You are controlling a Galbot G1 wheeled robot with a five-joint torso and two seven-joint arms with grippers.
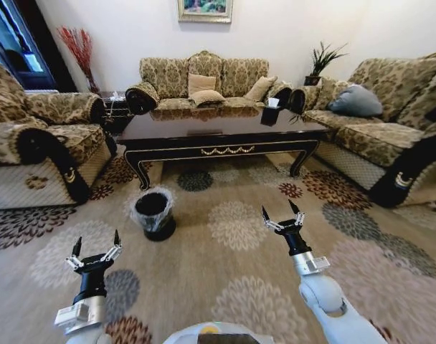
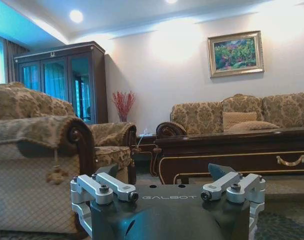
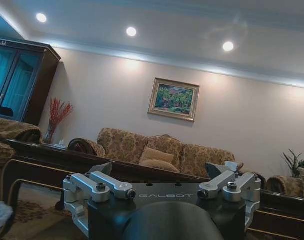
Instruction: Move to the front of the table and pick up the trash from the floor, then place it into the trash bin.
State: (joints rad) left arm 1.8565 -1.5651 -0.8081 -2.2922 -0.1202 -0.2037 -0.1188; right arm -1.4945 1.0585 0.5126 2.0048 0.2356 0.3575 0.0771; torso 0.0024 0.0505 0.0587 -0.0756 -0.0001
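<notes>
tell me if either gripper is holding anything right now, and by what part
Nothing is held. The left gripper and the right gripper both hang open and empty above the carpet, short of the table.

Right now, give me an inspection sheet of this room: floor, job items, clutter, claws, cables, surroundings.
Surface: patterned carpet with flower medallions, in front of the robot.
Table: dark glossy coffee table, gold ornament on its front edge, ahead of the robot.
Bin: black bin with clear liner, on the carpet before the table's left end.
Trash: nothing seen on the visible carpet.
Clutter: small box on the table's far right.
Claws: left claw open, empty, above the carpet; right claw open, empty, above the carpet.
Cables: nothing seen.
Surroundings: sofas on three sides, cabinet, painting.
</notes>
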